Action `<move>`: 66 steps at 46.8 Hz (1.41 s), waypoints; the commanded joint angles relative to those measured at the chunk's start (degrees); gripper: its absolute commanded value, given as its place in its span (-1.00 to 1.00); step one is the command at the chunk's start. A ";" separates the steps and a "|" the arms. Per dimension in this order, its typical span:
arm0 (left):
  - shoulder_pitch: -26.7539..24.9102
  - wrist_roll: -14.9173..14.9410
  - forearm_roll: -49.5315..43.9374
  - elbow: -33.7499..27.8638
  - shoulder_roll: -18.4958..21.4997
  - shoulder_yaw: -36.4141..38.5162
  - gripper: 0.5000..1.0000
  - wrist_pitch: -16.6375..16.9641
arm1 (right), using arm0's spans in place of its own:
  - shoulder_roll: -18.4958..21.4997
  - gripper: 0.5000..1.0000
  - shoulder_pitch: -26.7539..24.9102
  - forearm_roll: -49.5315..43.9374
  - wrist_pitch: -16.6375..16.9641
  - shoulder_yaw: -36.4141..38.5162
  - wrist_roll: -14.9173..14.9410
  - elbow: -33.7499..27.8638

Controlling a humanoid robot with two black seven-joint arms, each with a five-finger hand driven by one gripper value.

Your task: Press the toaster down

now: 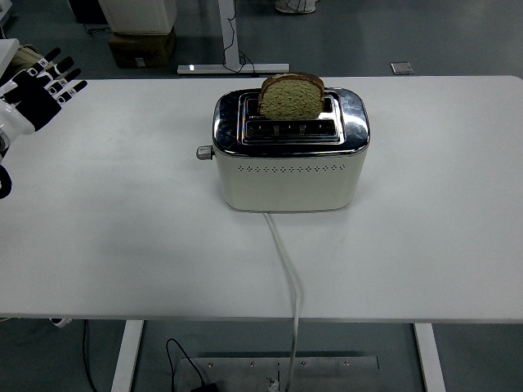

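One head view: cream, chrome-topped toaster (pixel 290 151) sits mid-counter (pixel 122 245), bread slice (pixel 292 96) raised. Left robot hand (pixel 45 82), fingers spread and empty, hovers far left; lever knob (pixel 203 152) faces it, well apart. Right hand unseen.

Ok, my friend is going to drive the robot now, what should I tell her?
Left hand: up at the far left edge of the table, fingers spread, holding nothing. Right hand: not in view.
The toaster stands mid-table, its cord running off the near edge. A slice of bread sticks up out of the far slot.
The lever is on the toaster's left end.
Done: nothing yet, since the bread looks still up.
Left: reach the left hand to the lever and press it down.
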 commanded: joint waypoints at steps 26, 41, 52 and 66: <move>0.51 -0.26 -0.10 0.00 -0.18 0.00 1.00 0.09 | 0.00 0.99 0.00 -0.05 0.00 -0.02 0.02 -0.02; 0.69 -0.26 -0.01 0.00 -0.18 0.09 1.00 0.09 | 0.00 0.99 0.00 -0.05 0.00 -0.11 0.02 -0.02; 0.69 -0.26 -0.01 0.00 -0.18 0.09 1.00 0.09 | 0.00 0.99 0.09 -0.05 0.00 -0.11 0.02 -0.02; 0.69 -0.26 -0.01 -0.27 -0.18 0.26 1.00 -0.26 | 0.00 0.99 0.09 -0.05 0.00 -0.11 0.02 -0.02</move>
